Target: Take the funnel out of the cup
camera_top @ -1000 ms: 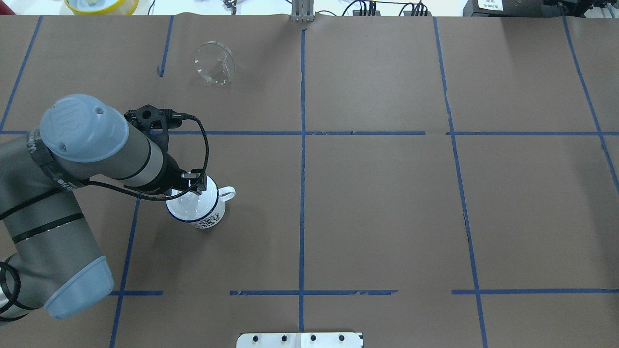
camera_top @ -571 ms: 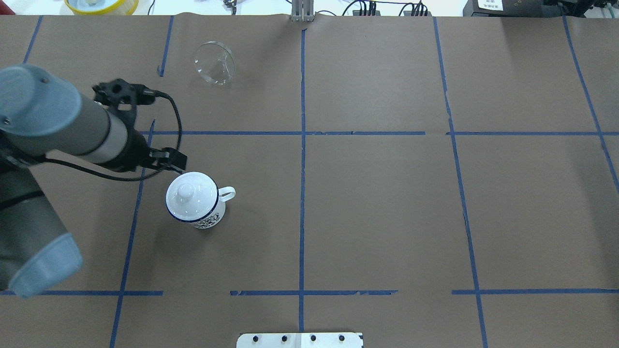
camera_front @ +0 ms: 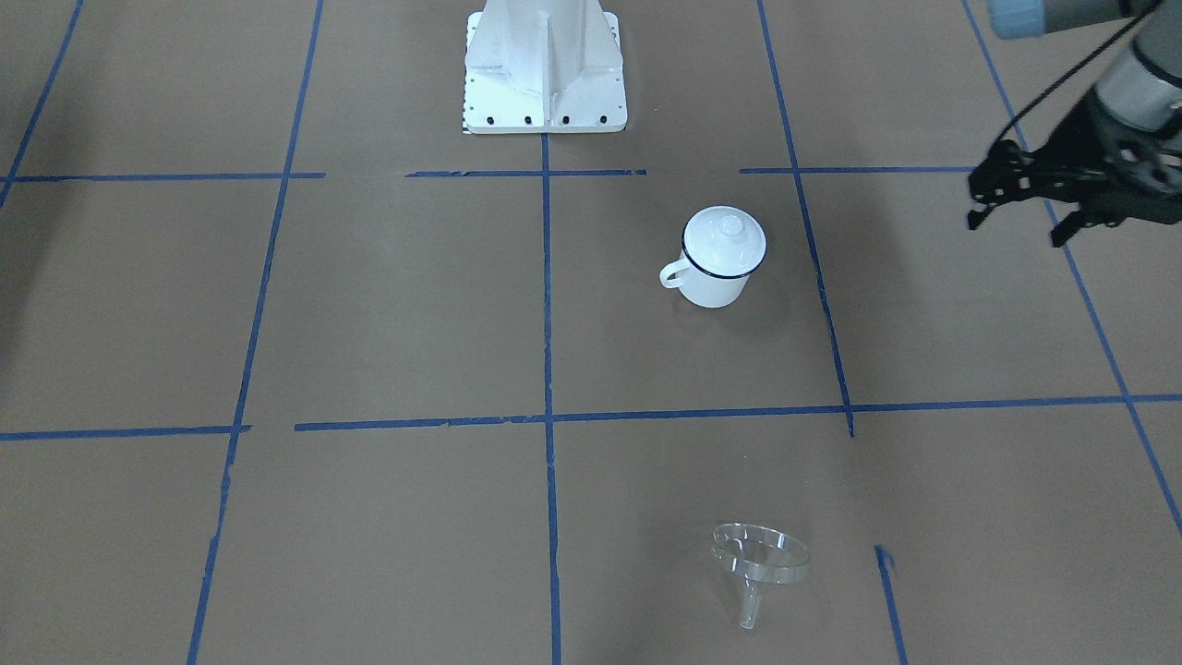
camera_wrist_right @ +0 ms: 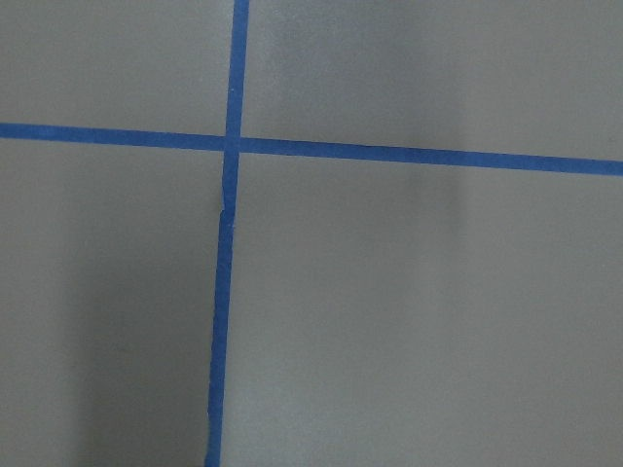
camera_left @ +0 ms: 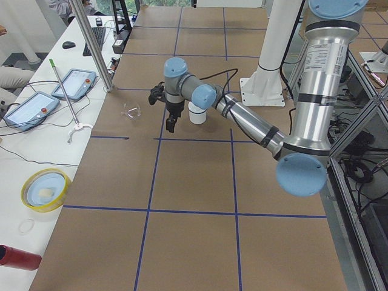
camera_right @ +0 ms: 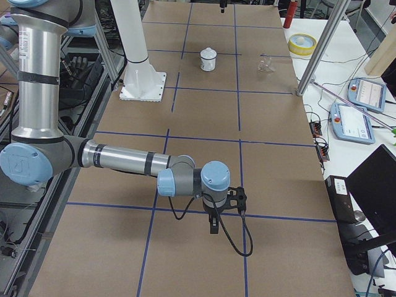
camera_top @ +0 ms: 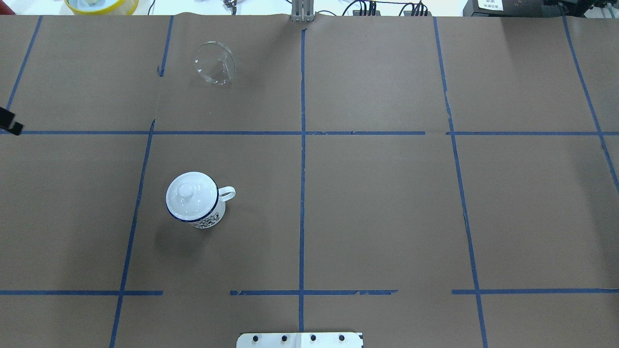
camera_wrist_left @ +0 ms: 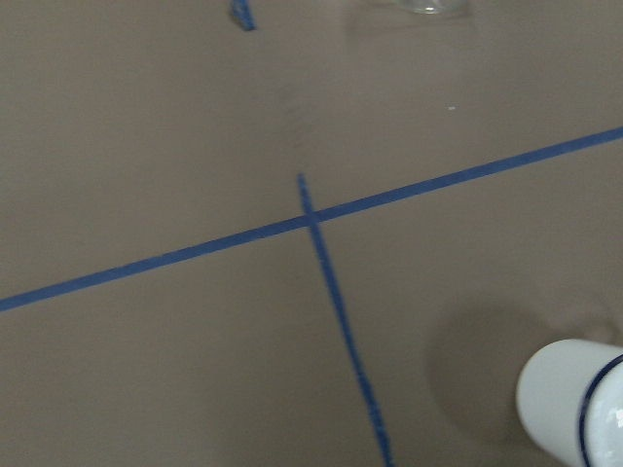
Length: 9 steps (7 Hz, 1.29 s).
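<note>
Funnel [camera_top: 214, 63] out of cup [camera_front: 711, 288], lying on side on table [camera_top: 387, 193], far left, spout pointing toward far edge. Cup upright in left half, nearer robot, well apart from funnel; handle toward table centre. White domed lid [camera_front: 725, 238] sits on cup.

Left gripper [camera_front: 1016, 229] in air at left table edge, fingers apart, holding nothing, well apart from cup.

Right gripper [camera_right: 213, 226] low over tape line at right end; fingers apart.
</note>
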Tool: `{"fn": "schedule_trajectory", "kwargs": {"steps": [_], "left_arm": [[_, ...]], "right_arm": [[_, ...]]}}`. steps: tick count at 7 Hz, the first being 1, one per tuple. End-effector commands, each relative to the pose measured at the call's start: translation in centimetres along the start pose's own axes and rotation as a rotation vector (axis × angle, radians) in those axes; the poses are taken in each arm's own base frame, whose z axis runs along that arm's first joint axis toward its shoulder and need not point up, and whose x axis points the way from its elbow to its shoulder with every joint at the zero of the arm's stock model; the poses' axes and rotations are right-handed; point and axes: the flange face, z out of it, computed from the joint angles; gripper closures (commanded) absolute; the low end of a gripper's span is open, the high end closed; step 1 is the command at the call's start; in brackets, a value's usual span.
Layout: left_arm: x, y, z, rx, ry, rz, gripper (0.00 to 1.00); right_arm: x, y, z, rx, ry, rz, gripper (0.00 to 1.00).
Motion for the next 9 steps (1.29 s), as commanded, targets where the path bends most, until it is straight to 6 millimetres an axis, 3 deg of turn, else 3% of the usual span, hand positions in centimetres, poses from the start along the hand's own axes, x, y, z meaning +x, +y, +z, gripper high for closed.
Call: {"fn": "schedule_trajectory", "kwargs": {"steps": [1,3,4,9], "left_arm": [[-16.3,5.1,4.3,-0.109,-0.044,-0.267,0.00],[-20.7,6.9,3.0,-0.066,-0.038,-0.224,0.00],[-21.2,8.1,2.7,-0.065,-0.040,-0.219,0.00],[-20.5,7.4,1.8,-0.049,-0.042,-0.216,0.00]], "right_arm": [[0.0,0.0,0.0,0.000,0.000,0.000,0.00],[0.0,0.0,0.0,0.000,0.000,0.000,0.00],[0.0,0.0,0.0,0.000,0.000,0.000,0.00],[0.0,0.0,0.0,0.000,0.000,0.000,0.00]]}}
